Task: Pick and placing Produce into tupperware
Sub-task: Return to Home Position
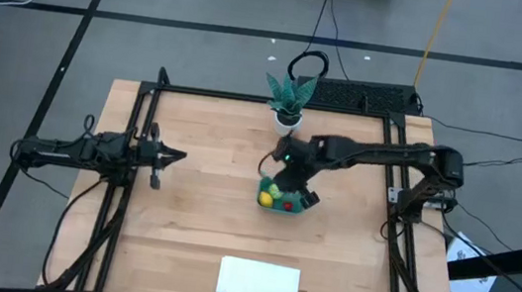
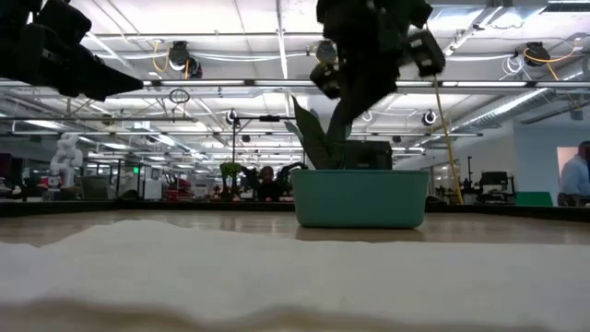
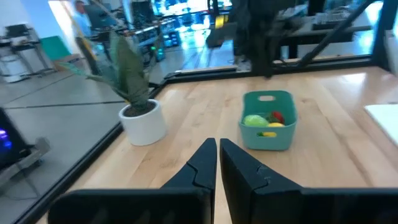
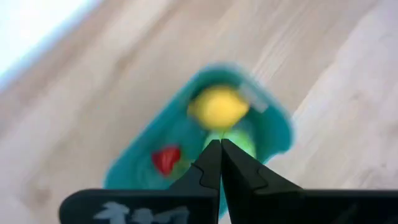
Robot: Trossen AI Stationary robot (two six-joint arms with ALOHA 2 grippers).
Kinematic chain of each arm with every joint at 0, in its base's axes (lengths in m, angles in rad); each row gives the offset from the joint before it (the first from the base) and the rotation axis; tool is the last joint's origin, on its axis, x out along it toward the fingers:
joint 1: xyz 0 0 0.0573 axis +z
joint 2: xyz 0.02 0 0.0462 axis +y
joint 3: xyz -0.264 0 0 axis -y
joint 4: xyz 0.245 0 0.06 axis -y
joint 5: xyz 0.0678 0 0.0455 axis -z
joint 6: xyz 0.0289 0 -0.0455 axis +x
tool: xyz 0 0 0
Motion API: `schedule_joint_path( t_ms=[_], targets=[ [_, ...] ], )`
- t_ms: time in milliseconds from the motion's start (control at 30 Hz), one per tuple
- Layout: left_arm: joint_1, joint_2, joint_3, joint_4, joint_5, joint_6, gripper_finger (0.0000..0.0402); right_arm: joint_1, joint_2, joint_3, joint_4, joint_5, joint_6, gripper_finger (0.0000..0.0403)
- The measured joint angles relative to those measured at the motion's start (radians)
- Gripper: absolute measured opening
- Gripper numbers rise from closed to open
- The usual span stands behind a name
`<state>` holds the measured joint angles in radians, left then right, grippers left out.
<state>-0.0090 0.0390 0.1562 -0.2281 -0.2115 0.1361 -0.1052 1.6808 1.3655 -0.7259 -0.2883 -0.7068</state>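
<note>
The lemon (image 4: 217, 106), the round green piece (image 3: 255, 120) and the small red piece (image 4: 165, 158) all lie inside the teal tub (image 1: 295, 210), which stands near the middle of the table (image 1: 192, 217). No produce shows on the bare wood, so the picking and placing looks finished. The right gripper (image 4: 220, 144) hangs above the tub, its fingers pressed together with nothing between them. What seems left is for this arm to pull back to rest. The left gripper (image 1: 180, 157) waits well off to the left side, its fingers closed and empty. A potted plant (image 1: 290, 100) stands behind the tub, and a white sheet (image 1: 258, 282) lies at the front edge.
</note>
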Motion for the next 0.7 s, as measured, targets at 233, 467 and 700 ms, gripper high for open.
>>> schedule_joint_path(
  t_ms=[233,467,700],
  targets=[
    [0.0,0.0,0.0,0.028,-0.033,0.001,0.0026,-0.116,-0.114,-0.002,0.08,-0.25,0.107,0.0],
    [0.0,0.0,0.0,0.029,-0.034,-0.004,0.0026,-0.233,-0.203,-0.002,0.129,-0.342,0.192,0.0],
    [0.0,0.0,0.0,0.022,-0.034,-0.006,0.0026,-0.317,-0.319,-0.002,0.178,-0.354,0.267,0.0]
  ],
)
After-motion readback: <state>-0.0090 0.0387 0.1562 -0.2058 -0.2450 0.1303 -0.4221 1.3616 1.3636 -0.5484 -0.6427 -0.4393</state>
